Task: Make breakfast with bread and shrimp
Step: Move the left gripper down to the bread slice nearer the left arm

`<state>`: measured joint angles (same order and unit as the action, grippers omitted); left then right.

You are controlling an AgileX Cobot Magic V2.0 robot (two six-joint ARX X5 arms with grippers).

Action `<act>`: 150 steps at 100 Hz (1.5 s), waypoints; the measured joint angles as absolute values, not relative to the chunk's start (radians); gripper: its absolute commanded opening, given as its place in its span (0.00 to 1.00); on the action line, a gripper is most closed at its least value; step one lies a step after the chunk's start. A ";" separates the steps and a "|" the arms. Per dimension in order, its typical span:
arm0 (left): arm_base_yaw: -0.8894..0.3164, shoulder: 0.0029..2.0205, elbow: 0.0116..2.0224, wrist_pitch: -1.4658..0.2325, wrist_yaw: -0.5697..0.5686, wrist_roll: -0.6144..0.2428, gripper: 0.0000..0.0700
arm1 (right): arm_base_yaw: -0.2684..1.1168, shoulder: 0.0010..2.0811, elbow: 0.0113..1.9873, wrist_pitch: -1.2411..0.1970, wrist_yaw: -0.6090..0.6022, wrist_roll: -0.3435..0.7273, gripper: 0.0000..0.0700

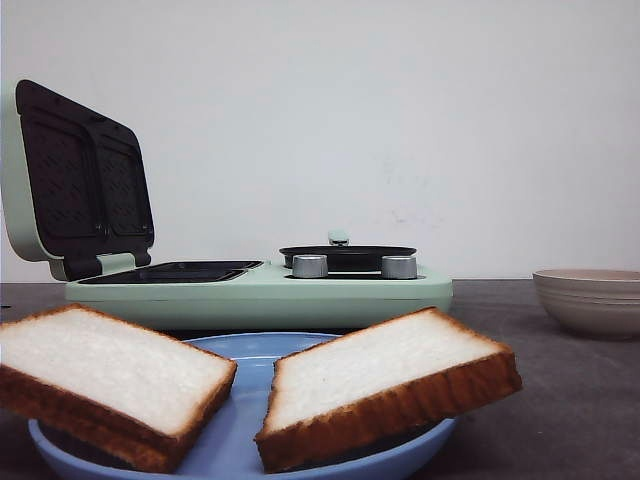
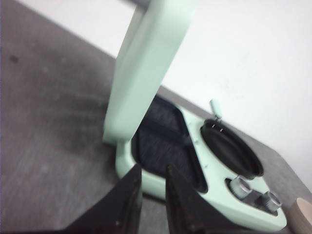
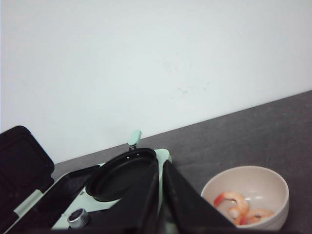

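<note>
Two thick slices of white bread, one on the left and one on the right, lie tilted on a blue plate at the front of the table. Several orange-red shrimp lie in a beige bowl, which stands at the right in the front view. My left gripper hovers by the near corner of the mint-green breakfast maker, its jaws slightly apart and empty. My right gripper is shut and empty, between the round pan and the bowl. Neither gripper shows in the front view.
The breakfast maker stands behind the plate, its lid open and upright at the left, exposing the dark grill plate. A small black pan and two silver knobs sit on its right half. The table is dark grey.
</note>
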<state>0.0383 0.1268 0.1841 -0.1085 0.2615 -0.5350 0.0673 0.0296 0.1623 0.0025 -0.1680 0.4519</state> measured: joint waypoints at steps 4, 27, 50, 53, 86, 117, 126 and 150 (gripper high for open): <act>0.028 0.150 0.215 -0.109 0.262 -0.516 0.01 | 0.067 0.043 0.180 -0.009 -0.168 0.449 0.00; -0.049 0.310 0.424 -0.139 0.257 -0.370 0.01 | 0.067 0.176 0.340 -0.064 -0.184 0.360 0.00; -0.071 0.461 0.567 -0.200 0.242 -0.297 0.20 | 0.067 0.269 0.464 -0.057 -0.185 0.266 0.01; -0.071 0.463 0.569 -0.197 0.242 -0.294 0.27 | 0.067 0.269 0.464 -0.056 -0.189 0.264 0.02; -0.092 0.454 0.569 -0.281 0.242 -0.279 0.58 | 0.067 0.269 0.464 -0.101 -0.235 0.258 0.72; -0.199 0.461 0.569 -0.406 0.242 -0.280 0.58 | 0.067 0.269 0.464 -0.181 -0.262 0.279 0.72; -0.208 0.481 0.569 -0.432 0.255 -0.303 0.65 | 0.067 0.271 0.464 -0.213 -0.297 0.306 0.72; -0.208 0.628 0.569 -0.511 0.494 -0.468 0.68 | 0.067 0.337 0.464 -0.312 -0.412 0.325 0.72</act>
